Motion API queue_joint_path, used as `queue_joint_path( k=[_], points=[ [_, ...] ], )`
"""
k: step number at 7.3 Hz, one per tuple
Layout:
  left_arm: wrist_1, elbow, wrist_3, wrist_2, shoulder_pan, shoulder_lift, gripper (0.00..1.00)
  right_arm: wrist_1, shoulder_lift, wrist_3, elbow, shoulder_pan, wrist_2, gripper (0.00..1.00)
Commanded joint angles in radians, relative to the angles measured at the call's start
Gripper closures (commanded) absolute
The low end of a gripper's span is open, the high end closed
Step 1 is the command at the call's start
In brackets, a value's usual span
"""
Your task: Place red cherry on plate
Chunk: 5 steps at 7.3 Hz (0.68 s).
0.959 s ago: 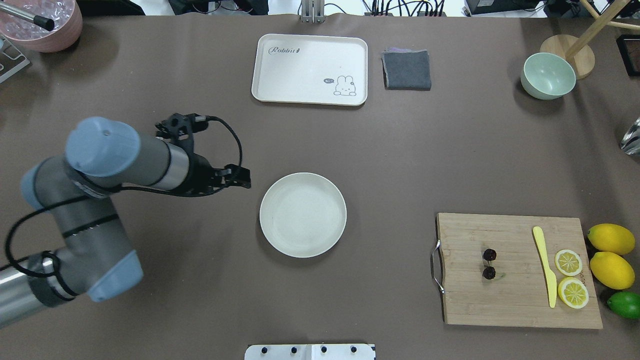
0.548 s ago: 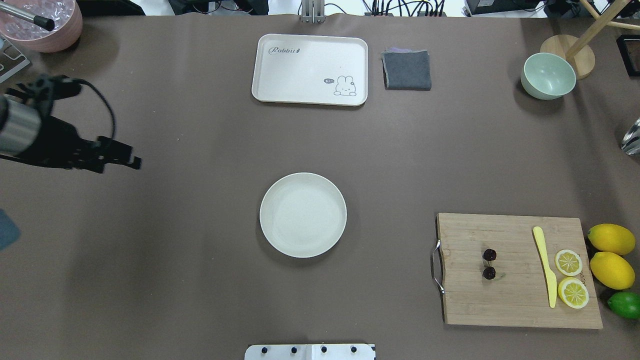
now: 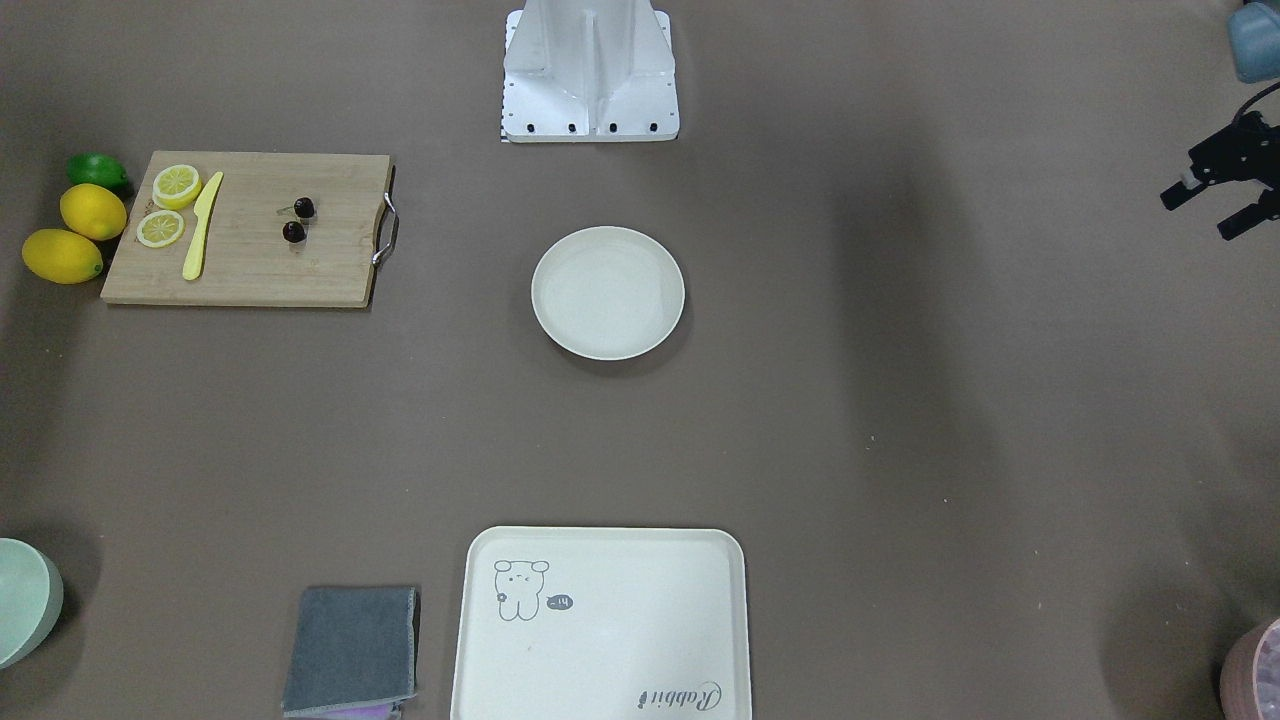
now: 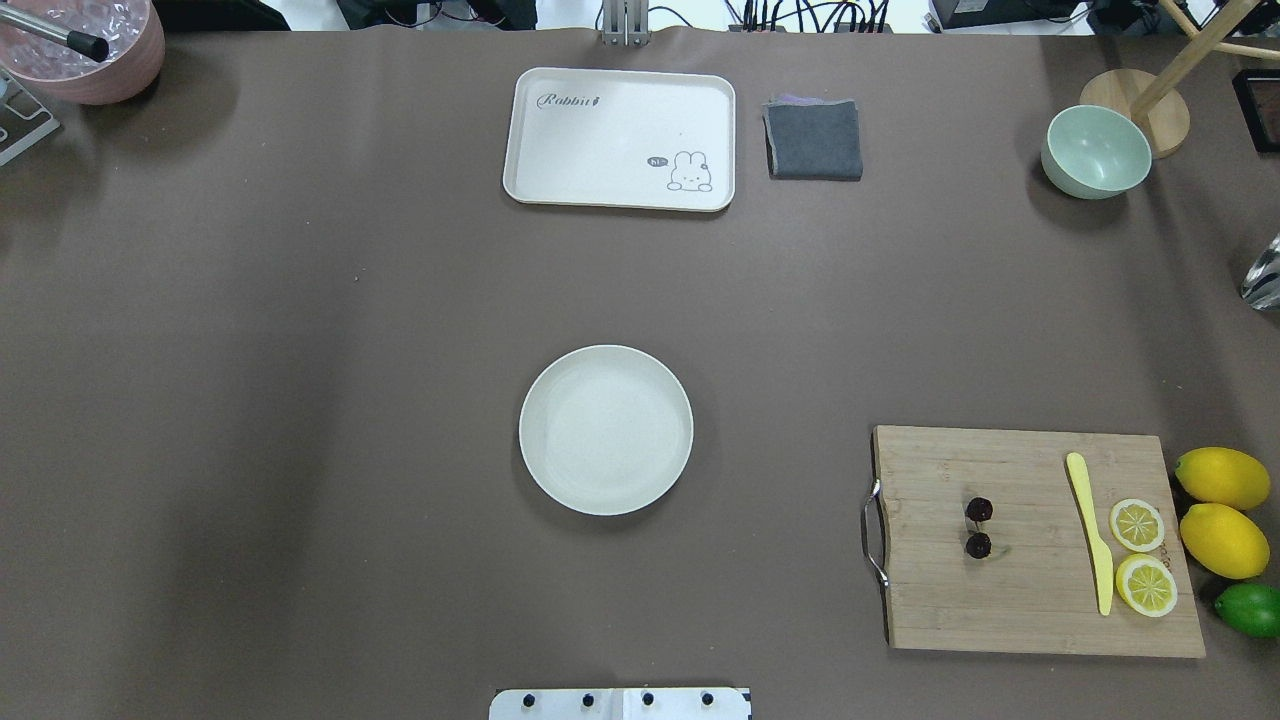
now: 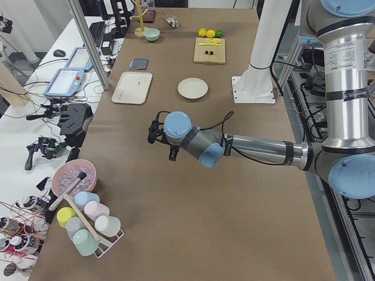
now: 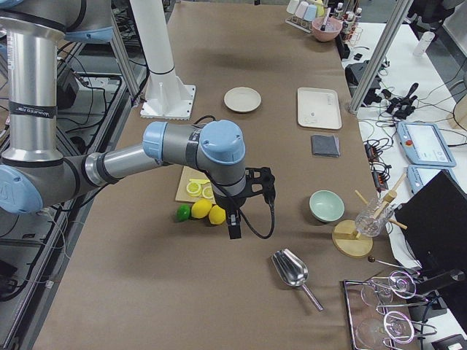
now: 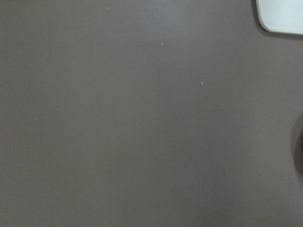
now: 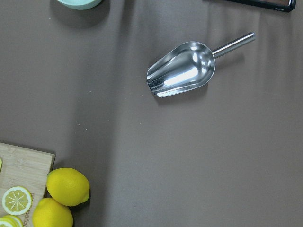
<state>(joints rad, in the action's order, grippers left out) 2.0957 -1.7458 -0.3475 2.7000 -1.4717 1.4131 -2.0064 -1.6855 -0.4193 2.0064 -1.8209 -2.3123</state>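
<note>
The red cherry (image 4: 978,546), a pair of tiny dark fruits on a thin stem, lies on the wooden cutting board (image 4: 1030,600) at the right; in the front-facing view the cherry (image 3: 293,232) is at upper left. The off-white plate (image 4: 606,430) sits empty mid-table, well apart from the board. My left gripper (image 3: 1200,215) hovers at the table's far left end, fingers spread, holding nothing. My right gripper (image 6: 233,224) shows only in the right side view, beyond the lemons, and it is open.
A rabbit tray (image 4: 620,138), a grey cloth (image 4: 813,140) and a pale green bowl (image 4: 1096,150) line the far edge. A yellow knife (image 4: 1090,530) and lemon slices lie on the board, two lemons (image 4: 1222,478) and a lime (image 4: 1250,608) beside it. A metal scoop (image 8: 182,70) lies off to the right.
My left arm has swung away to the left, from beside the plate to out of the overhead view. The cherry, plate and board have not moved.
</note>
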Motion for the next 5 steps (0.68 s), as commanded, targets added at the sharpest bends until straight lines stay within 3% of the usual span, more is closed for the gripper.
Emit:
queue_joint_path(
  k=[1, 3, 5],
  points=[
    [-0.029, 0.116, 0.19, 0.008, -0.097, -0.01, 0.03, 0.0, 0.0, -0.001, 0.0, 0.0, -0.007, 0.0],
    [-0.243, 0.101, 0.376, -0.128, -0.125, 0.003, 0.03, 0.0, 0.0, -0.001, 0.0, 0.0, -0.007, 0.0],
    [-0.52, -0.077, 0.424, -0.311, -0.153, 0.006, 0.03, 0.0, -0.002, -0.002, 0.008, 0.0, -0.006, 0.0]
  ],
)
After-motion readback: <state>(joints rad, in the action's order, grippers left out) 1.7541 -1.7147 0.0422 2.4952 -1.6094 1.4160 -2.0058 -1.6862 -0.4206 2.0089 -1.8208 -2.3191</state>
